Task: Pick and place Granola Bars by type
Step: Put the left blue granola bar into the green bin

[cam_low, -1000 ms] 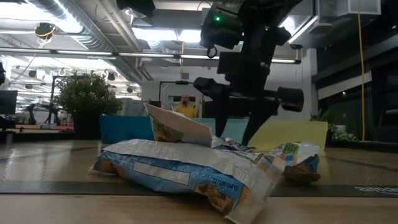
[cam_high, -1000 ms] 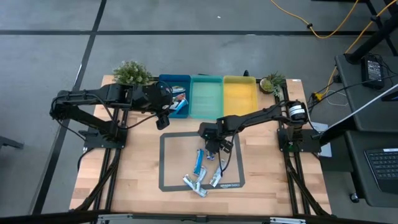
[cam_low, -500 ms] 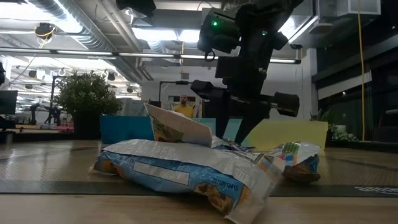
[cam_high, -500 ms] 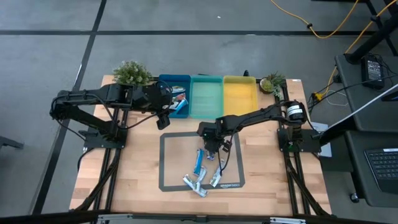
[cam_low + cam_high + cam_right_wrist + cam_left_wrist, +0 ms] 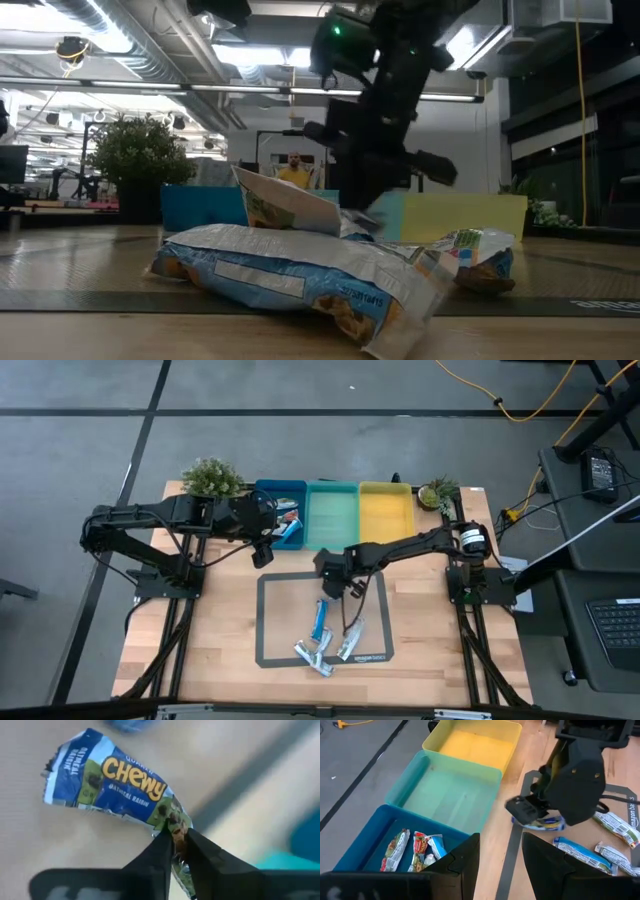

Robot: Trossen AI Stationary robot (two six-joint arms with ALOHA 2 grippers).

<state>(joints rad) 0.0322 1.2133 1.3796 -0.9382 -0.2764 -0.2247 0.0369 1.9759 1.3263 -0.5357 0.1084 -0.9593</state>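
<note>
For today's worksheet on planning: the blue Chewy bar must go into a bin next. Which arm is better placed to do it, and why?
The right arm. Its gripper is already shut on the blue Chewy bar, low over the mat. The left gripper hangs open and empty by the blue bin.

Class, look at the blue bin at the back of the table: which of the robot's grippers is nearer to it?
Left. The left gripper hovers at the blue bin's front edge; the right gripper holds a blue granola bar over the mat, in front of the teal bin.
</note>
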